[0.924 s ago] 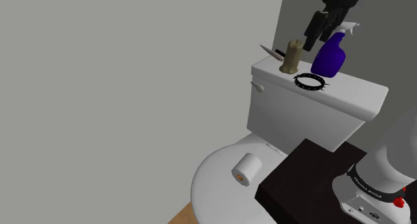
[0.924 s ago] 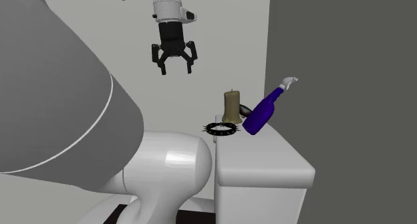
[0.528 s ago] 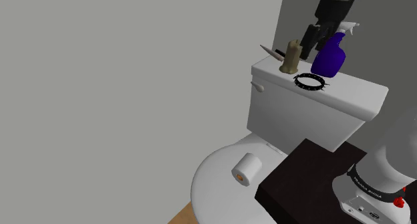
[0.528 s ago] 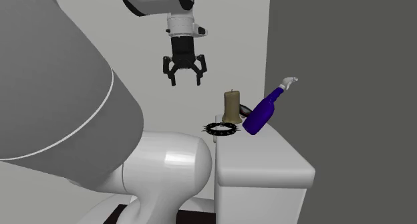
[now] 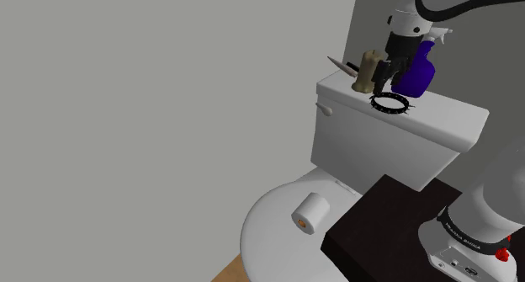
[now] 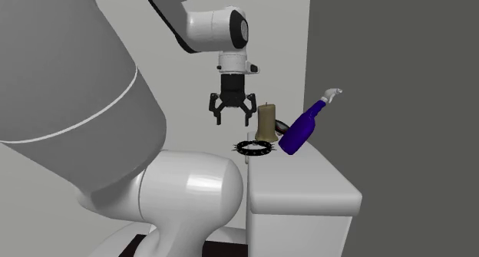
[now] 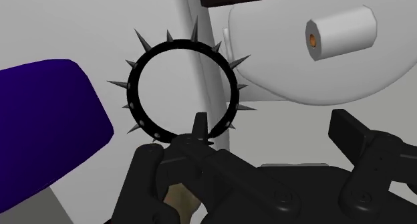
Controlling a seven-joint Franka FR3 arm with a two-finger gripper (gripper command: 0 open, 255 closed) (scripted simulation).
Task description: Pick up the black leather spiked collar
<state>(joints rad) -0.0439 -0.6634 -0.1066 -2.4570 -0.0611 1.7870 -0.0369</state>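
Note:
A black collar (image 5: 390, 103) ringed with spikes lies flat on the white toilet tank lid (image 5: 442, 120), just in front of a blue spray bottle (image 5: 416, 72). My gripper (image 5: 389, 77) hangs open a short way above the collar, pointing down and holding nothing. In the second exterior view the gripper (image 6: 233, 117) is above the collar (image 6: 253, 148) and slightly toward that view's left. The wrist view looks down on the collar (image 7: 137, 95) as a full ring ahead of the spread fingers (image 7: 351, 130), which do not touch it.
A tan candle (image 5: 367, 71) stands close beside the gripper, with a dark object behind it. The spray bottle (image 6: 299, 131) leans right behind the collar. A toilet paper roll (image 5: 310, 211) rests on the toilet seat lid. The dark stand (image 5: 387, 230) is at the lower right.
The gripper has come down from high above the tank to just over the collar, staying open. The collar, bottle and candle have not moved.

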